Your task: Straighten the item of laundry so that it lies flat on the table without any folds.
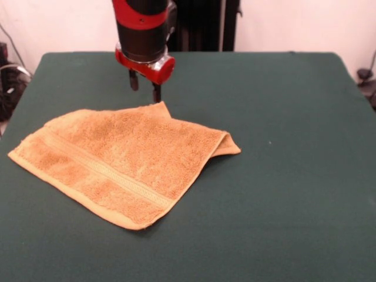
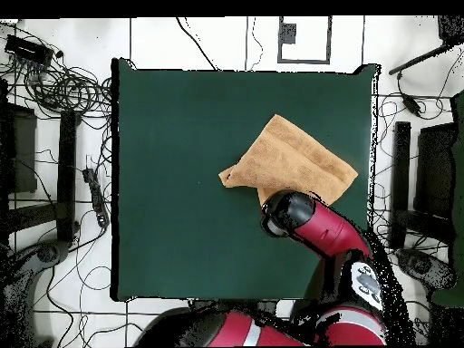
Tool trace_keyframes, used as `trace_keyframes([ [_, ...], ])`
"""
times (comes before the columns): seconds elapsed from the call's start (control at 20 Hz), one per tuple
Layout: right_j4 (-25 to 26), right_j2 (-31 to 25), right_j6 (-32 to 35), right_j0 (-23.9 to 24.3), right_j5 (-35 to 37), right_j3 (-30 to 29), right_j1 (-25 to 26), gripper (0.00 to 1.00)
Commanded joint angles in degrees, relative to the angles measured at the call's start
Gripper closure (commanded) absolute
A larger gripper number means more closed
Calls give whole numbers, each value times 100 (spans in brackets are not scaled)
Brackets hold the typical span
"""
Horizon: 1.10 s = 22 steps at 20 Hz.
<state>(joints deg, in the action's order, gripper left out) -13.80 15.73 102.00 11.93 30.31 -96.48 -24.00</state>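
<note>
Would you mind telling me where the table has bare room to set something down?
In the front view the table is bare right of the towel and along its near edge. It is crowded only at the towel's far edge, where the claw hangs.

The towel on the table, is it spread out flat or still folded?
Folded. The towel is doubled over: a second layer pokes out beneath its right corner, and overhead it shows a roughly four-sided outline.

Looking like a robotics lab: green-clothed table (image 2: pixel 181 181) standing on a pale tiled floor (image 2: pixel 217 36), loose cables (image 2: pixel 68 86) trailing around it, dark equipment stands (image 2: pixel 63 172) flanking both sides, red and black arm (image 2: pixel 331 237) reaching in from its pedestal.
</note>
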Motion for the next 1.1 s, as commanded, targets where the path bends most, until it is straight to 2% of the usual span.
trace_keyframes([
  [0.05, -434, -529, 1600, -226, -388, -351, 431, 0],
  [0.25, -394, -463, 1522, -284, -307, -190, 410, 0],
  [0.55, -228, -101, 1496, -573, 801, 466, 275, 0],
  [0.85, -446, -259, 1617, -499, 278, 142, 353, 0],
  [1.1, -319, -275, 1405, -408, -69, 96, 549, 0],
])
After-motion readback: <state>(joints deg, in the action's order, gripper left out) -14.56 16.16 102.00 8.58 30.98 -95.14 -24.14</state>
